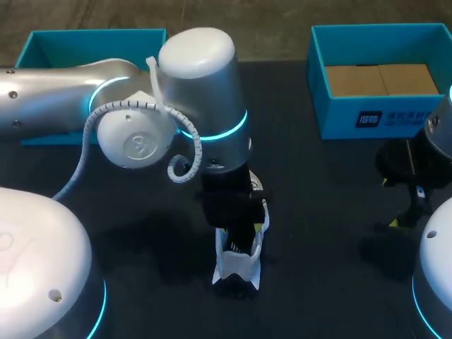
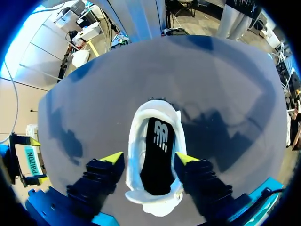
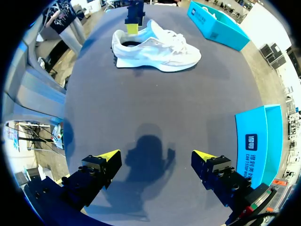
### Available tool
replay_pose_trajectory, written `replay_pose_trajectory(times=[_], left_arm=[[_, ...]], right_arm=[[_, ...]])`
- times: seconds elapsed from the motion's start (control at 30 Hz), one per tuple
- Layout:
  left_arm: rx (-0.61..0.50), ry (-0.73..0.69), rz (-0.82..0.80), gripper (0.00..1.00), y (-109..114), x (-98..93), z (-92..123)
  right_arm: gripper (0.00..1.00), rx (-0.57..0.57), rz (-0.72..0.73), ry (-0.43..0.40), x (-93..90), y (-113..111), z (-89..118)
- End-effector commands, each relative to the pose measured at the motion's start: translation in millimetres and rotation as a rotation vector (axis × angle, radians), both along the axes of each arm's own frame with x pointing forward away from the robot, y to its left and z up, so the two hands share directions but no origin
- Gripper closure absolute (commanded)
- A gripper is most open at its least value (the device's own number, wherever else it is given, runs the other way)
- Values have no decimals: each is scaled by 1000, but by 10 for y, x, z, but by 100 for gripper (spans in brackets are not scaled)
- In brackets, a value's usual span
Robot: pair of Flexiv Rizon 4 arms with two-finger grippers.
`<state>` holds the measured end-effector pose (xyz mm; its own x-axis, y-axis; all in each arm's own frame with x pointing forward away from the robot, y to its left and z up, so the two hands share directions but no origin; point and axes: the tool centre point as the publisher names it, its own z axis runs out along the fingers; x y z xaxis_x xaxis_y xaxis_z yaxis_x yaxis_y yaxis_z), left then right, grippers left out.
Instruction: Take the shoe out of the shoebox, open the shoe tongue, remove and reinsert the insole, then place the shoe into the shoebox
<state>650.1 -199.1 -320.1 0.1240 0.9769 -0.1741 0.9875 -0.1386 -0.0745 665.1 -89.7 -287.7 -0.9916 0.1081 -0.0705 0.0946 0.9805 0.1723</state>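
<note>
Shoe (image 1: 239, 265) could skid or tip if a finger snags its collar rather than the insole (image 2: 157, 155). The left gripper (image 2: 149, 157) straddles the heel opening, spread and holding nothing, while the right gripper (image 3: 156, 154), also spread and empty, hangs well apart near the right edge. It lies mid-tabletop (image 1: 318, 212), long axis running near edge to far edge, toe toward the far edge.

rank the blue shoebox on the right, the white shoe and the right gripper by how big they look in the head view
1. blue shoebox, clearly largest
2/3. white shoe and right gripper look about alike; the left arm hides part of the shoe, so no ranking
</note>
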Motion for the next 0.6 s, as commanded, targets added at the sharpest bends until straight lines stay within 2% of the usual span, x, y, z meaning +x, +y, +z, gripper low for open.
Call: replay_pose_trajectory(times=[0.03,0.3,0.5,0.6], left_arm=[[10,11,4,57,-85,8,-158],[47,0,17,52,-86,12,-291],[79,-10,40,40,-20,60,-364],[77,-4,56,42,72,76,-364]], right_arm=[[0,1,1,-4,-20,-10,-4],[0,1,1,-4,-20,-10,-4],[0,1,1,-4,-20,-10,-4],[0,1,1,-4,-20,-10,-4]])
